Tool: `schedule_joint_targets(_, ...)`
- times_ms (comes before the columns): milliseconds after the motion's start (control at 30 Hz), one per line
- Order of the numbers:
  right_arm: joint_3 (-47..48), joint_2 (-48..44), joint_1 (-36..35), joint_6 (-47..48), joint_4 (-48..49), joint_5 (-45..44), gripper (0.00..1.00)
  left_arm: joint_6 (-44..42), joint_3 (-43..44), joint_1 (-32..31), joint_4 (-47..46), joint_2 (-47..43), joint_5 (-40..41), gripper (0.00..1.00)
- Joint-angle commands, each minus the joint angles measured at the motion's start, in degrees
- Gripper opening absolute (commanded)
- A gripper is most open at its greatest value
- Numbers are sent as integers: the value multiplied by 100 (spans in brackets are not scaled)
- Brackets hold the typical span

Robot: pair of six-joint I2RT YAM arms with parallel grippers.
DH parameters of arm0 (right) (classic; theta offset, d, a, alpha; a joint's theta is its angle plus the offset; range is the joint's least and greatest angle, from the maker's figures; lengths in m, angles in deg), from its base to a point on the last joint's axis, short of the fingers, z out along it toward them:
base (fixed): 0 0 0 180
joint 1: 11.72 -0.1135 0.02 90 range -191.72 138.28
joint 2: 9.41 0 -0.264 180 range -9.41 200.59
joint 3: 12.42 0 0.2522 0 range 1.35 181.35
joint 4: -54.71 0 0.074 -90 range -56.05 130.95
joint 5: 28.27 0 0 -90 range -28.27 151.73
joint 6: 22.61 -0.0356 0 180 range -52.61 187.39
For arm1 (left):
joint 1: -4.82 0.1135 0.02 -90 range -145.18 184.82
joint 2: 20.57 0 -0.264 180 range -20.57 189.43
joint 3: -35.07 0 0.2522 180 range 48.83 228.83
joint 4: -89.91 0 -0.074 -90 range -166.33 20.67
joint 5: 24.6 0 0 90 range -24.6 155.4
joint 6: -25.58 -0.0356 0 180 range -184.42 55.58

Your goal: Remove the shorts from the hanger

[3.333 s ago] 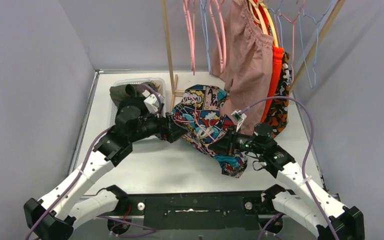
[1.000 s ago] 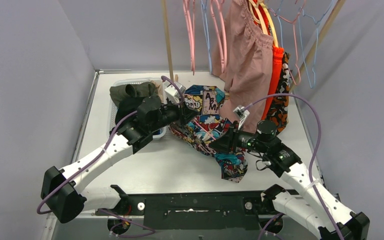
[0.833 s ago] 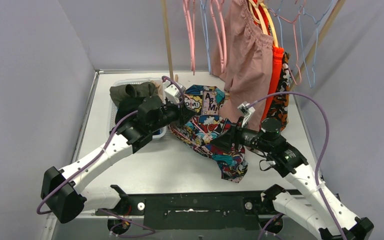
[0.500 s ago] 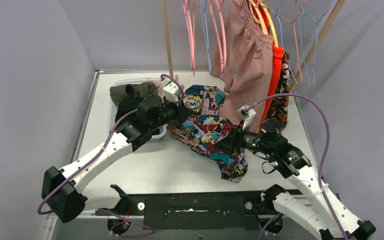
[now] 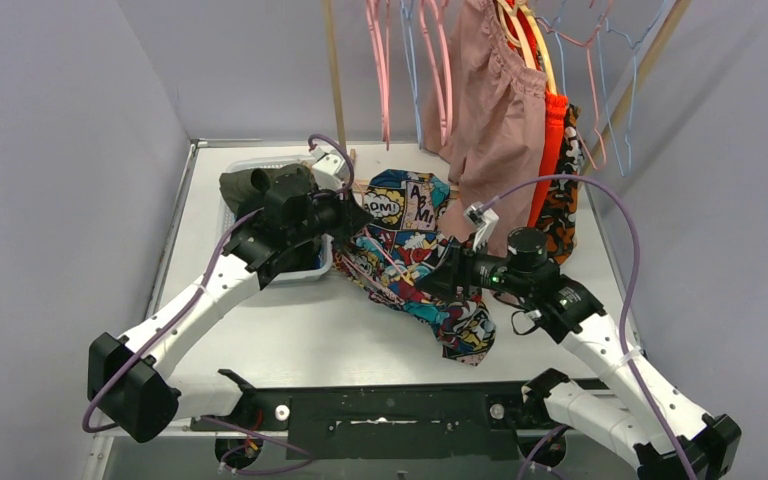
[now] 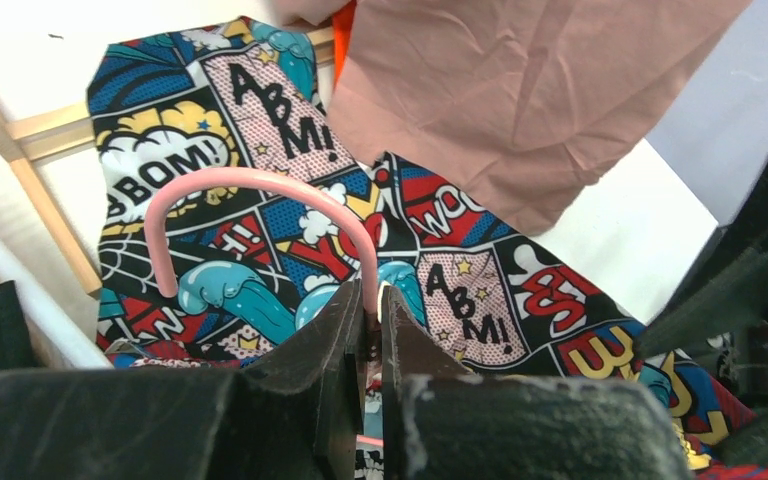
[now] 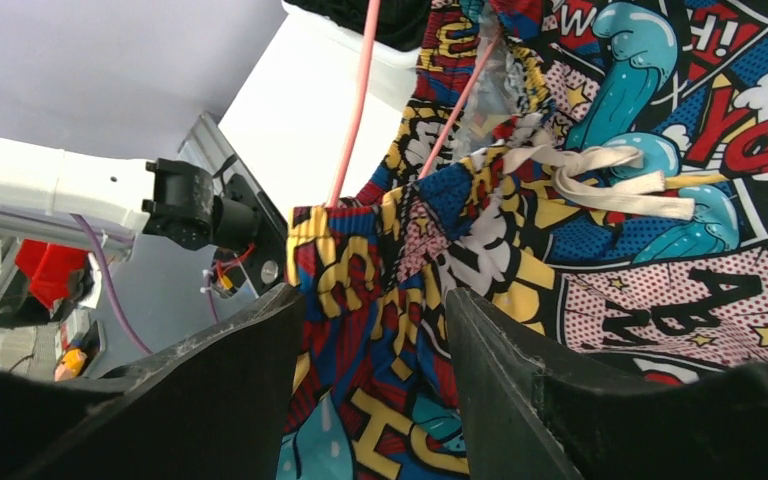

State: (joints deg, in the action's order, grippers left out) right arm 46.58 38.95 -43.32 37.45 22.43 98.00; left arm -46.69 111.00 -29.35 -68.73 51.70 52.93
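The multicolour comic-print shorts (image 5: pixel 415 245) lie partly on the table, still threaded on a pink hanger (image 6: pixel 260 182). My left gripper (image 5: pixel 353 216) is shut on the hanger's neck just below the hook, shown in the left wrist view (image 6: pixel 370 296). My right gripper (image 5: pixel 440 279) stands open at the shorts' waistband. In the right wrist view the waistband fabric (image 7: pixel 390 300) lies loose between the spread fingers (image 7: pixel 230 350). The white drawstring (image 7: pixel 610 180) and the hanger's pink wires (image 7: pixel 356 110) run ahead of them.
Dusty pink shorts (image 5: pixel 495 110), orange shorts (image 5: pixel 553 150) and orange-black patterned shorts (image 5: pixel 564 205) hang from the rack at the back right. A white basket (image 5: pixel 305 268) at the back left holds olive green shorts (image 5: pixel 260 182). A wooden post (image 5: pixel 336 90) and empty hangers (image 5: pixel 385 60) stand behind.
My right gripper has opened off the comic-print waistband. My left gripper has moved a little back and shut on the hanger.
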Motion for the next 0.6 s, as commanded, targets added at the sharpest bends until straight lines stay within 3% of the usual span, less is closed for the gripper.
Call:
schedule_joint_targets(0, 317, 192, -31, 194, 150, 12, 55, -48, 365, 41, -118, 34, -535, 0)
schedule_joint_targets(267, 193, 217, -151, -88, 741, 346, 52, 26, 448, 37, -146, 137, -757, 0)
schedule_joint_targets(433, 185, 448, -632, 29, 733, 298, 52, 62, 400, 42, -232, 155, -819, 0)
schedule_joint_targets(567, 292, 412, -803, 195, 494, -326, 37, 63, 414, 41, -206, 132, -787, 0)
